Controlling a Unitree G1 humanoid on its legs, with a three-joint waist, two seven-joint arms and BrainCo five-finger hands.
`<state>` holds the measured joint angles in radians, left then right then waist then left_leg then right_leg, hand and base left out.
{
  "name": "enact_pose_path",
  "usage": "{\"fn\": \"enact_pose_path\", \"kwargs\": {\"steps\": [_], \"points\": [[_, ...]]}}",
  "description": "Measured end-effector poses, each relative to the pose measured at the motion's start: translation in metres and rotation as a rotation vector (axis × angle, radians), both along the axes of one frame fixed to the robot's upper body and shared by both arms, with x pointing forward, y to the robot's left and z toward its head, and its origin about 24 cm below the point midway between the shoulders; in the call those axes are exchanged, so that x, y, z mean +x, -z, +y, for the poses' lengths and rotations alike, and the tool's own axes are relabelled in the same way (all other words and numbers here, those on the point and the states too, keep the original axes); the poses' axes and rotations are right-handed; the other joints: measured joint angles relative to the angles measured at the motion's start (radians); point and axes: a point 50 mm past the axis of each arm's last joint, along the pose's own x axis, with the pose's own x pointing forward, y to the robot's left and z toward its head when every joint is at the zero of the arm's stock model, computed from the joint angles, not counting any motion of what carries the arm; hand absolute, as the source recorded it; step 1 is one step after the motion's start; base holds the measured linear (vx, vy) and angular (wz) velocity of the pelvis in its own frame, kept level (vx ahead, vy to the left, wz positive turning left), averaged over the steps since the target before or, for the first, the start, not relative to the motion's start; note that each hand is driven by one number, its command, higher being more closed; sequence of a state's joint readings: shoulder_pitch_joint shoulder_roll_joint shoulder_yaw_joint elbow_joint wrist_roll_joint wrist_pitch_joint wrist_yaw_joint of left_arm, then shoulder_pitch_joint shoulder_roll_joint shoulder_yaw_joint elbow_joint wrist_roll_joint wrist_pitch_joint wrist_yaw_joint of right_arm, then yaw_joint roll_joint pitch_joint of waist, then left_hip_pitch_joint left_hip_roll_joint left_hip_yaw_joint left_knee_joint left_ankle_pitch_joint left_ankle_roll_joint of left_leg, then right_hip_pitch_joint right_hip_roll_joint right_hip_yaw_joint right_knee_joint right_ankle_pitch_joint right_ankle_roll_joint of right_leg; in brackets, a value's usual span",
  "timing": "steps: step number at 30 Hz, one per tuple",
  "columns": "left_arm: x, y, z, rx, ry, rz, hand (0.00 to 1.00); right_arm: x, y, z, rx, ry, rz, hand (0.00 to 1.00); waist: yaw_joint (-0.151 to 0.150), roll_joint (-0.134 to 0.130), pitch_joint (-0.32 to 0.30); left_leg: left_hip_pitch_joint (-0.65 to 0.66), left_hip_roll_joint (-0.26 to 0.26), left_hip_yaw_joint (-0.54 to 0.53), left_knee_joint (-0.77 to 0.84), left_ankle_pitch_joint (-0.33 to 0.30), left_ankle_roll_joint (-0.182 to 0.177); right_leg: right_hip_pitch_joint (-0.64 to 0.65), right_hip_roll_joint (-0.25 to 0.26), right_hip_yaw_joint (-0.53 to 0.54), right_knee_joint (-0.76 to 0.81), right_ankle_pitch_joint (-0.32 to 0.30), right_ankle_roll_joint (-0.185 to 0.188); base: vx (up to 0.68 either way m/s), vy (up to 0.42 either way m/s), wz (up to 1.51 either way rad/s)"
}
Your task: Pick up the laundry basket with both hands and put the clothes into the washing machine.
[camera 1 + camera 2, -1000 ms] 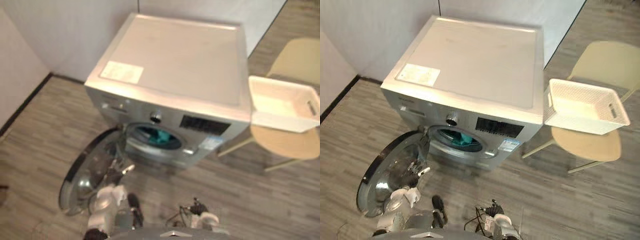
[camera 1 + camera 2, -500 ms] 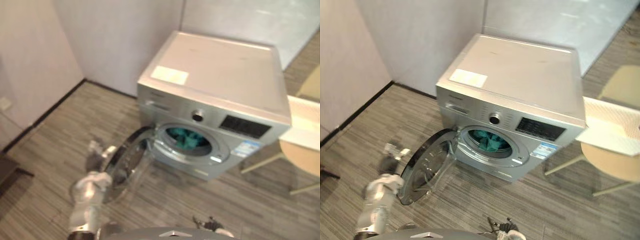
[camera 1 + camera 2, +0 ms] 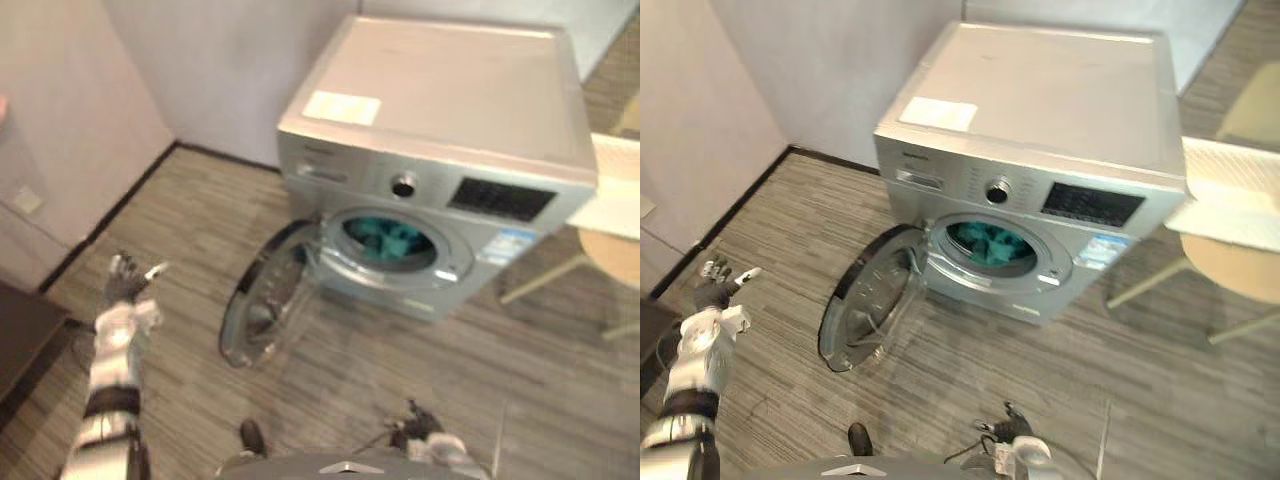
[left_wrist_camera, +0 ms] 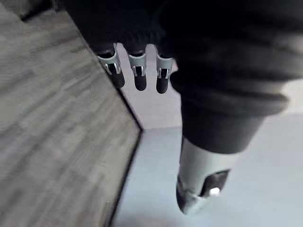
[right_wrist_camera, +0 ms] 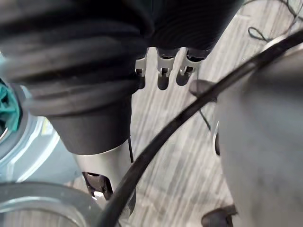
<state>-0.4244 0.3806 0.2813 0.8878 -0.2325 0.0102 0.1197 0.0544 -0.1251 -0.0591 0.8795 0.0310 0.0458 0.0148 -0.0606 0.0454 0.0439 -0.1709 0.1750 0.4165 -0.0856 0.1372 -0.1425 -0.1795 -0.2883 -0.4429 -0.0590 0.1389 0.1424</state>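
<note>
Item: left robot hand [image 3: 125,283], stretched out over the floor [image 3: 330,380] close to the side wall [image 3: 60,120]; spread flat and loose, clasping nothing. Item: right robot hand [image 5: 163,75], hanging low by the robot's own side, likewise unclenched and empty. Item: washing machine [image 3: 440,100], ahead and to the right of the left robot hand, well apart from it; its door [image 3: 262,310] swung wide, between that hand and the drum mouth. Item: clothes [image 3: 388,238], teal, already inside the drum, well beyond either robot hand. Item: laundry basket [image 3: 1235,195], white, resting on a pale chair [image 3: 1240,265] far to the right of the right robot hand; it appears to hold nothing. Condition: loading judged done, door not yet closed. Hazards noted: (1) the left robot hand is near the wall, so a wider outward sweep could strike it. (2) That hand is clear of the door; a fast inward swing to close it could hit the rim edge-on and slam or bounce it, not latch it. (3) Some cloth lies close to the drum mouth; if a fold hangs over the lip, the door could trap it and fail to shut. (4) The open door juts low across the floor; a step forward may knock it. (5) The basket overhangs its seat and could tip if brushed.
</note>
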Motion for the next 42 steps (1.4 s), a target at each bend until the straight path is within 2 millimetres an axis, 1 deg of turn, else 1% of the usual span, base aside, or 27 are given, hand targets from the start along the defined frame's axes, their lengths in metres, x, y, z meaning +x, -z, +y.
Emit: {"fn": "enact_pose_path", "kwargs": {"steps": [2, 3, 4, 5, 6, 7, 9, 12, 14, 15, 16, 17, 18, 19, 20, 21, 22, 23, 24, 25, 26, 28, 31, 34, 36, 39, 42], "points": [[0.019, -0.013, 0.004, 0.038, 0.006, 0.058, 0.0, 0.012, -0.003, 0.009, 0.014, -0.032, -0.023, 0.0, -0.02, -0.021, 0.04, -0.042, 0.0, 0.011, 0.0, 0.025, 0.013, -0.049, 0.002, 0.02, -0.005, 0.035, -0.012, -0.13, 0.006, -0.27], [0.031, -0.026, 0.005, 0.064, 0.007, 0.055, 0.0, 0.018, -0.004, 0.013, 0.019, -0.043, -0.038, 0.0, -0.03, -0.049, 0.067, -0.074, 0.0, 0.021, 0.0, 0.033, 0.015, -0.084, 0.003, 0.032, -0.013, 0.053, -0.014, -0.16, 0.005, -0.25], [0.044, -0.044, 0.005, 0.085, 0.007, 0.031, 0.0, 0.025, -0.007, 0.016, 0.02, -0.065, -0.054, 0.0, -0.043, -0.087, 0.107, -0.111, 0.0, 0.028, 0.0, 0.047, 0.022, -0.127, 0.005, 0.045, -0.022, 0.075, -0.018, -0.2, 0.001, -0.21], [0.055, -0.057, 0.002, 0.086, 0.012, 0.018, 0.0, 0.03, -0.009, 0.017, 0.016, -0.07, -0.075, 0.0, -0.063, -0.116, 0.127, -0.156, 0.002, 0.032, -0.001, 0.061, 0.025, -0.177, 0.007, 0.051, -0.022, 0.092, -0.028, -0.16, -0.004, -0.14], [0.06, -0.062, -0.001, 0.076, 0.017, 0.009, 0.0, 0.03, -0.009, 0.018, 0.015, -0.073, -0.08, 0.0, -0.067, -0.128, 0.134, -0.178, 0.004, 0.038, -0.001, 0.068, 0.028, -0.201, 0.009, 0.055, -0.022, 0.099, -0.029, -0.14, -0.009, -0.15], [0.067, -0.074, 0.0, 0.062, 0.009, -0.018, 0.0, 0.031, -0.01, 0.019, 0.012, -0.076, -0.089, 0.0, -0.073, -0.149, 0.148, -0.207, 0.011, 0.05, -0.001, 0.077, 0.028, -0.237, 0.016, 0.068, -0.022, 0.109, -0.034, -0.11, -0.015, -0.15], [0.076, -0.088, -0.006, 0.031, 0.006, -0.059, 0.0, 0.03, -0.01, 0.018, 0.003, -0.073, -0.099, 0.0, -0.074, -0.155, 0.151, -0.248, 0.024, 0.05, -0.002, 0.086, 0.024, -0.28, 0.028, 0.075, -0.022, 0.114, -0.041, -0.08, -0.018, -0.12], [0.091, -0.096, -0.033, -0.005, 0.046, -0.094, 0.0, 0.032, -0.012, 0.02, 0.002, -0.08, -0.121, 0.0, -0.069, -0.157, 0.154, -0.285, 0.048, 0.05, -0.002, 0.093, 0.014, -0.316, 0.05, 0.074, -0.022, 0.115, -0.042, 0.0, -0.016, -0.09], [0.098, -0.09, -0.065, -0.125, 0.075, -0.115, 0.0, 0.03, -0.014, 0.02, -0.004, -0.078, -0.139, 0.0, -0.063, -0.157, 0.154, -0.3, 0.059, 0.049, -0.002, 0.096, 0.01, -0.328, 0.06, 0.069, -0.022, 0.115, -0.042, 0.07, -0.008, -0.01], [0.1, -0.087, -0.075, -0.169, 0.088, -0.12, 0.0, 0.029, -0.014, 0.02, -0.01, -0.073, -0.14, 0.0, -0.06, -0.157, 0.154, -0.301, 0.06, 0.049, -0.002, 0.095, 0.01, -0.328, 0.061, 0.068, -0.022, 0.115, -0.042, 0.09, 0.006, 0.04], [0.101, -0.079, -0.1, -0.232, 0.131, -0.11, 0.0, 0.028, -0.015, 0.02, -0.015, -0.064, -0.143, 0.0, -0.052, -0.157, 0.154, -0.301, 0.061, 0.048, -0.002, 0.095, 0.01, -0.325, 0.061, 0.063, -0.022, 0.115, -0.042, 0.07, 0.017, 0.1], [0.1, -0.07, -0.124, -0.287, 0.165, -0.097, 0.0, 0.028, -0.015, 0.021, -0.014, -0.063, -0.145, 0.0, -0.047, -0.157, 0.154, -0.3, 0.062, 0.046, -0.002, 0.095, 0.01, -0.318, 0.059, 0.054, -0.022, 0.115, -0.042, 0.09, 0.023, 0.11], [0.099, -0.065, -0.135, -0.311, 0.178, -0.09, 0.0, 0.028, -0.015, 0.023, -0.011, -0.062, -0.148, 0.0, -0.046, -0.157, 0.154, -0.299, 0.063, 0.045, -0.002, 0.095, 0.01, -0.315, 0.058, 0.051, -0.022, 0.115, -0.042, 0.06, 0.033, 0.14], [0.095, -0.054, -0.157, -0.337, 0.224, -0.065, 0.0, 0.03, -0.016, 0.028, -0.003, -0.061, -0.154, 0.0, -0.041, -0.158, 0.153, -0.295, 0.063, 0.042, -0.002, 0.095, 0.01, -0.307, 0.054, 0.046, -0.022, 0.115, -0.042, 0.05, 0.033, 0.09], [0.092, -0.048, -0.169, -0.339, 0.255, -0.048, 0.0, 0.031, -0.016, 0.032, 0.002, -0.067, -0.156, 0.0, -0.037, -0.159, 0.153, -0.291, 0.063, 0.042, -0.002, 0.095, 0.01, -0.303, 0.053, 0.046, -0.022, 0.115, -0.042, 0.06, 0.042, 0.07], [0.082, -0.035, -0.195, -0.333, 0.331, -0.015, 0.0, 0.033, -0.018, 0.041, 0.019, -0.071, -0.164, 0.0, -0.027, -0.159, 0.152, -0.279, 0.062, 0.043, -0.002, 0.095, 0.01, -0.292, 0.051, 0.045, -0.022, 0.115, -0.042, 0.05, 0.039, 0.0], [0.073, -0.025, -0.214, -0.317, 0.398, 0.008, 0.0, 0.037, -0.019, 0.048, 0.032, -0.083, -0.168, 0.0, -0.024, -0.159, 0.152, -0.268, 0.062, 0.047, -0.002, 0.094, 0.009, -0.28, 0.05, 0.046, -0.022, 0.114, -0.041, 0.05, 0.038, -0.02], [0.058, -0.013, -0.243, -0.232, 0.541, 0.041, 0.0, 0.044, -0.022, 0.058, 0.04, -0.105, -0.183, 0.0, -0.019, -0.159, 0.149, -0.249, 0.062, 0.05, -0.002, 0.087, 0.006, -0.263, 0.05, 0.046, -0.022, 0.113, -0.041, 0.05, 0.039, -0.03], [0.05, -0.009, -0.259, -0.185, 0.624, 0.051, 0.0, 0.049, -0.024, 0.062, 0.047, -0.108, -0.196, 0.0, -0.017, -0.159, 0.149, -0.238, 0.062, 0.052, -0.002, 0.079, 0.007, -0.252, 0.049, 0.047, -0.022, 0.108, -0.041, 0.04, 0.036, 0.01], [0.033, -0.007, -0.294, -0.109, 0.807, 0.048, 0.0, 0.055, -0.027, 0.072, 0.066, -0.122, -0.211, 0.0, -0.016, -0.157, 0.143, -0.224, 0.062, 0.054, -0.002, 0.067, 0.004, -0.237, 0.047, 0.045, -0.022, 0.1, -0.041, 0.03, 0.036, -0.01], [0.019, -0.011, -0.32, -0.011, 0.984, 0.009, 0.0, 0.06, -0.03, 0.083, 0.084, -0.146, -0.224, 0.0, -0.02, -0.156, 0.124, -0.22, 0.063, 0.058, -0.002, 0.067, 0.004, -0.237, 0.048, 0.045, -0.022, 0.094, -0.041, 0.01, 0.023, -0.04], [0.009, -0.024, -0.343, 0.083, 1.153, -0.07, 0.0, 0.064, -0.033, 0.095, 0.101, -0.188, -0.241, 0.0, -0.026, -0.154, 0.112, -0.2, 0.063, 0.072, -0.002, 0.066, 0.003, -0.228, 0.049, 0.052, -0.022, 0.088, -0.038, 0.0, 0.016, -0.15], [0.0, -0.033, -0.358, 0.109, 1.256, -0.126, 0.0, 0.06, -0.03, 0.096, 0.101, -0.19, -0.222, 0.0, -0.025, -0.135, 0.098, -0.174, 0.063, 0.076, -0.002, 0.065, -0.001, -0.205, 0.05, 0.054, -0.022, 0.087, -0.038, 0.02, 0.011, -0.05], [-0.003, -0.029, -0.359, 0.105, 1.284, -0.112, 0.0, 0.054, -0.023, 0.093, 0.075, -0.209, -0.179, 0.0, -0.027, -0.125, 0.084, -0.159, 0.06, 0.075, -0.002, 0.07, 0.004, -0.191, 0.05, 0.054, -0.022, 0.087, -0.037, 0.04, 0.006, -0.01], [-0.004, -0.023, -0.356, 0.103, 1.28, -0.086, 0.0, 0.05, -0.019, 0.092, 0.061, -0.223, -0.151, 0.0, -0.031, -0.125, 0.084, -0.153, 0.058, 0.073, -0.001, 0.072, 0.004, -0.182, 0.051, 0.053, -0.022, 0.087, -0.037, 0.04, 0.007, 0.03], [-0.006, -0.006, -0.346, 0.109, 1.239, -0.012, 0.0, 0.043, -0.011, 0.09, 0.052, -0.226, -0.099, 0.0, -0.04, -0.125, 0.084, -0.139, 0.052, 0.068, -0.001, 0.073, 0.005, -0.169, 0.049, 0.053, -0.022, 0.087, -0.037, 0.0, 0.003, 0.01], [-0.014, 0.008, -0.34, 0.036, 1.187, 0.037, 0.0, 0.047, -0.011, 0.087, 0.045, -0.21, -0.096, 0.0, -0.052, -0.123, 0.083, -0.139, 0.048, 0.056, -0.001, 0.076, 0.006, -0.164, 0.049, 0.048, -0.022, 0.088, -0.037, -0.01, 0.011, 0.05]]}}
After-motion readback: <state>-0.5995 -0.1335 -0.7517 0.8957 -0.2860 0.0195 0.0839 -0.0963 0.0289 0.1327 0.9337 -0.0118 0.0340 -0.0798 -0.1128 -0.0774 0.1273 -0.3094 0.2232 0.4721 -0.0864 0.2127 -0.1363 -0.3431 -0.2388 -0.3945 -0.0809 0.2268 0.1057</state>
